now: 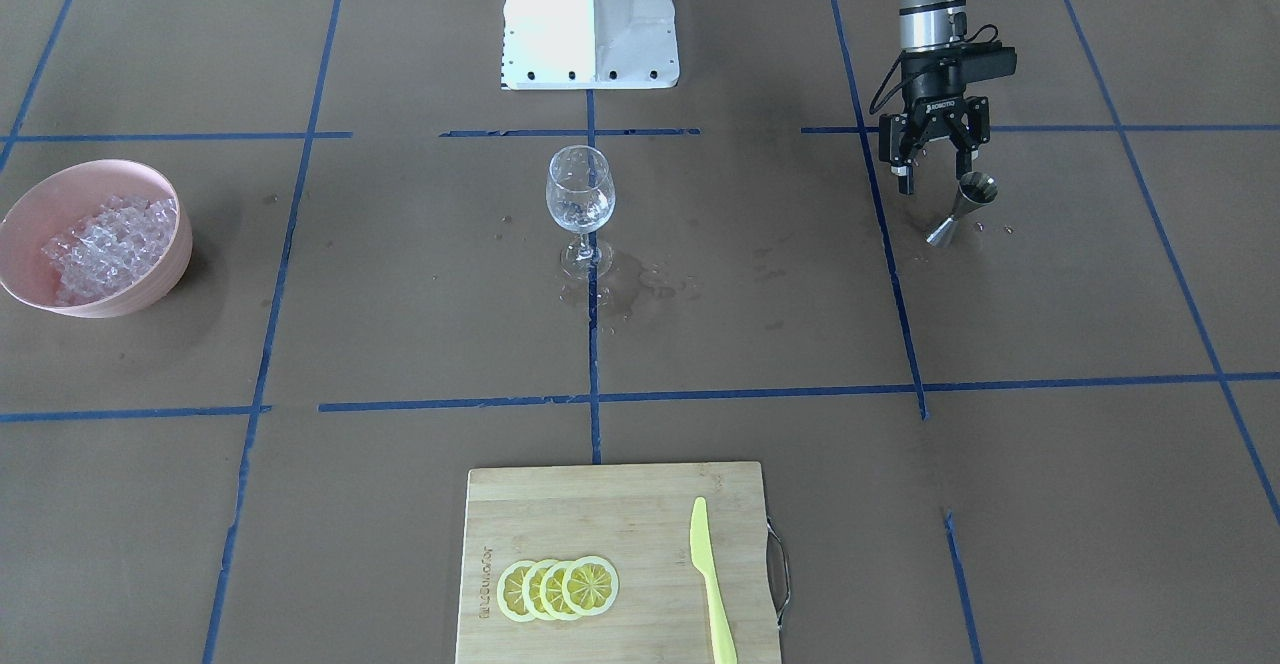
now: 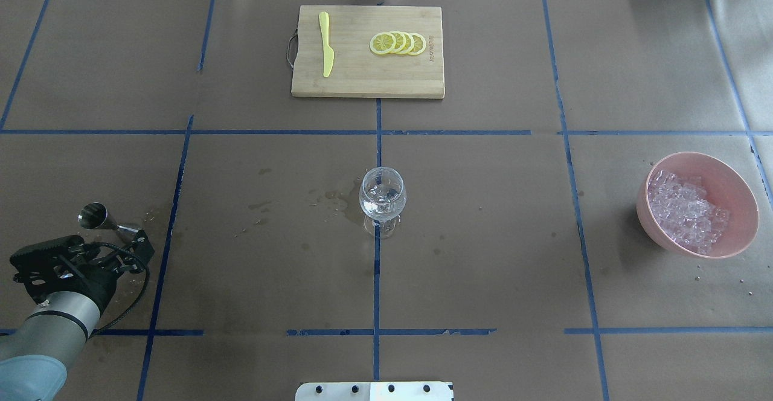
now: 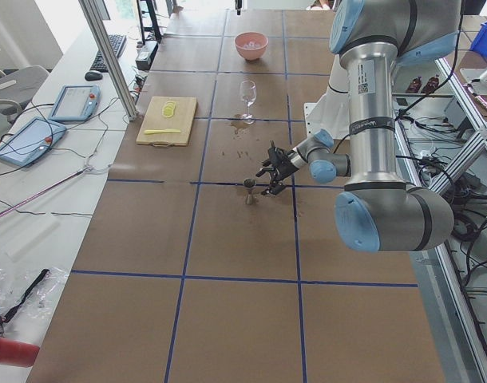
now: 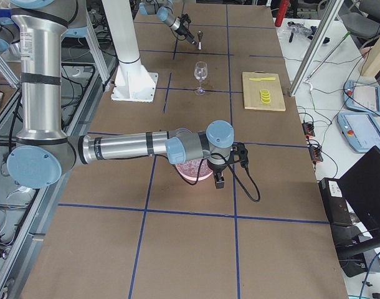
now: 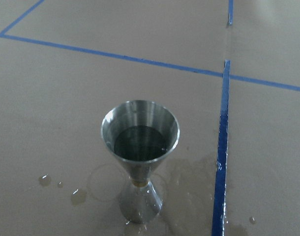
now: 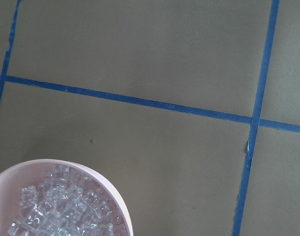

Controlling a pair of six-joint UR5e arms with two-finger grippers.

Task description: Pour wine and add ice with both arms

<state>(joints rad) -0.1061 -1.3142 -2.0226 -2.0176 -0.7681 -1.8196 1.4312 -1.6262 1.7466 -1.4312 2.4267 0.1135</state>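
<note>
- At the robot's right end of the table, the ice [image 2: 685,209] fills a pink bowl [image 2: 740,183], well apart from the wine glass [image 2: 382,198] at centre.
- The right gripper [image 4: 218,182] hangs near the bowl's rim, close to the ice; its fingers are spread.
- The left gripper [image 1: 935,176], spread and empty, stands just beside an upright steel jigger [image 1: 962,206], far from the ice.

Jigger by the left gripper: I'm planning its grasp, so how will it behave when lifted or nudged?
The jigger is probably stiff, smooth metal, likely slippery given the wet paper around it. Its narrow foot and wide cup suggest it tips easily; the liquid inside would likely spill.
</note>
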